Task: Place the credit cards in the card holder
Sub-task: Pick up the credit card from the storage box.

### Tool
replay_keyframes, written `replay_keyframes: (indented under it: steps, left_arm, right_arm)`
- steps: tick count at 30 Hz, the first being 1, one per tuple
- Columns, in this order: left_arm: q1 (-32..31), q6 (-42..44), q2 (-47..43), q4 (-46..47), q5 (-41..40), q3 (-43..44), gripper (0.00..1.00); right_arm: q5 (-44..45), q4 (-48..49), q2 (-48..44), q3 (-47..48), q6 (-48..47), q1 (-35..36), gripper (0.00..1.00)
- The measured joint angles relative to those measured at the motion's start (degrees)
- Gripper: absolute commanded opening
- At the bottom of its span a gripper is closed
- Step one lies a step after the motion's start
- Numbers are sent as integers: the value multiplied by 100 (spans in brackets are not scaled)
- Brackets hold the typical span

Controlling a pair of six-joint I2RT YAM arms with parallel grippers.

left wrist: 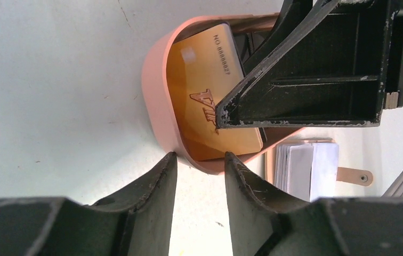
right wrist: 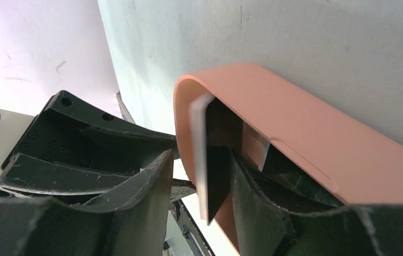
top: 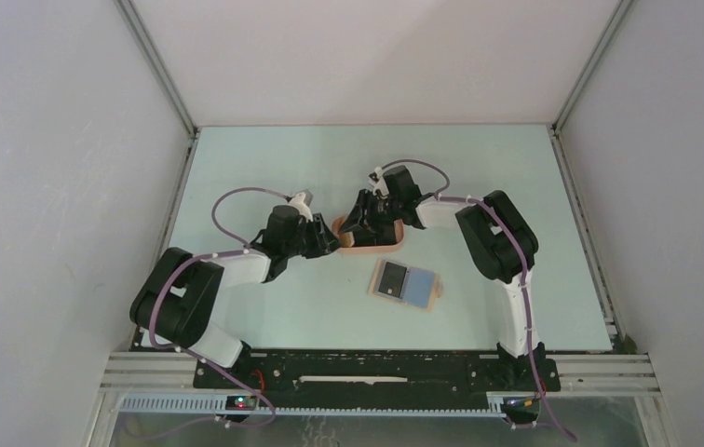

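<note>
A salmon-pink oval tray (top: pixel 378 249) sits mid-table and holds a yellow-orange credit card (left wrist: pixel 210 106), tilted against its wall. My left gripper (left wrist: pixel 199 157) is open, and its tips rest against the outside of the tray's rim (left wrist: pixel 156 101). My right gripper (right wrist: pixel 199 165) is open and straddles the tray wall (right wrist: pixel 295 128): one finger is inside and one outside, with the yellow-orange card (right wrist: pixel 218 176) standing on edge between them. The tan card holder (top: pixel 436 294) lies open in front of the tray, with a black card (top: pixel 391 278) and a pale blue card (top: pixel 418 286) in it.
Both arms reach in over the tray from either side, and their fingers come close together; the right gripper's finger (left wrist: pixel 306 69) shows inside the tray in the left wrist view. White enclosure walls (top: pixel 69 186) surround the table. The arm base rail (top: pixel 376 368) runs along the near edge.
</note>
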Motion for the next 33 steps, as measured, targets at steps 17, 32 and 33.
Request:
replay_keyframes:
  steps: [17,32,33]
  left_arm:
    - [-2,7,131,-72,28,142,43]
    - [-11,11,114,-131,20,142,43]
    - [-11,9,114,-133,20,142,43]
  right_arm:
    - [17,-181,0,0,-302,-136,46]
    - [-264,-284,-42,-72,-308,-334,46]
    - [-291,-286,-42,-72,-315,-345,47]
